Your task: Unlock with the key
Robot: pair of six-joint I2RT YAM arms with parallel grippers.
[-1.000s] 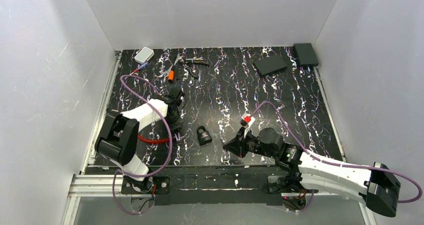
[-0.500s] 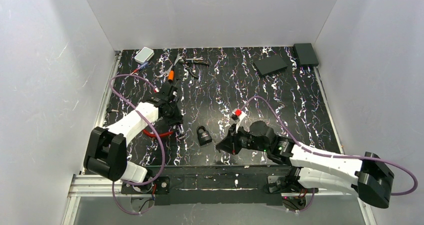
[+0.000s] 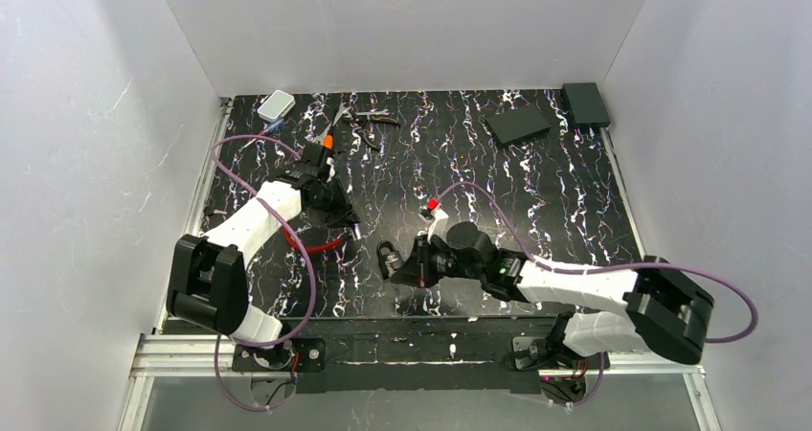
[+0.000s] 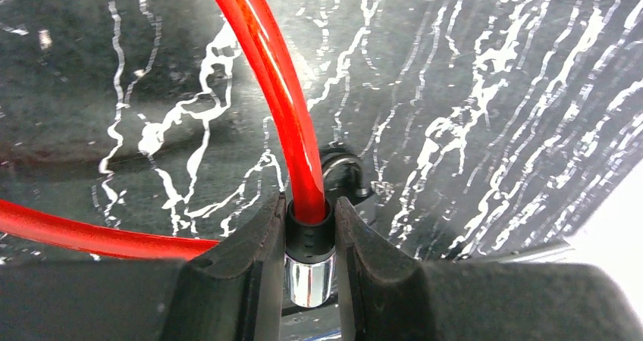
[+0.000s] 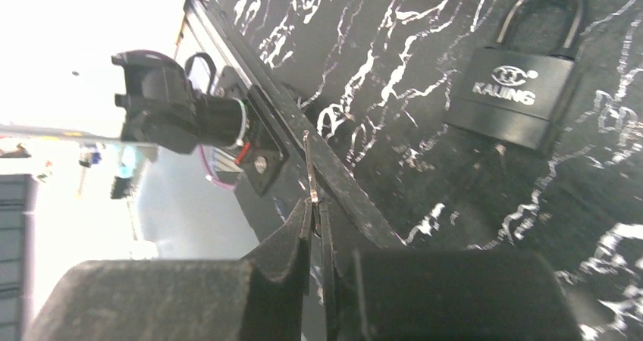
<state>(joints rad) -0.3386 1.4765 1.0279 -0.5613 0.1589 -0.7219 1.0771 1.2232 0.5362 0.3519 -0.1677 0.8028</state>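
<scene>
A black padlock (image 3: 388,257) lies flat on the marbled black table, shackle shut; it also shows in the right wrist view (image 5: 515,91). My right gripper (image 3: 404,269) is just right of the padlock and shut on a thin key (image 5: 308,167), whose blade sticks out past the fingertips (image 5: 299,220), edge-on, a short way from the padlock body. My left gripper (image 3: 349,224) is left of the padlock, shut on the black and chrome end (image 4: 309,242) of a red cable (image 4: 265,61) that loops on the table (image 3: 304,245).
A white box (image 3: 276,104), loose metal tools (image 3: 369,118) and an orange-handled tool (image 3: 327,143) lie at the back left. A flat black plate (image 3: 516,124) and a black box (image 3: 585,103) sit at the back right. The table's front rail (image 5: 334,167) runs near the key.
My right gripper has moved left with the key, up to the padlock. My left gripper has swung away from me and to the right, dragging the red cable's end along.
</scene>
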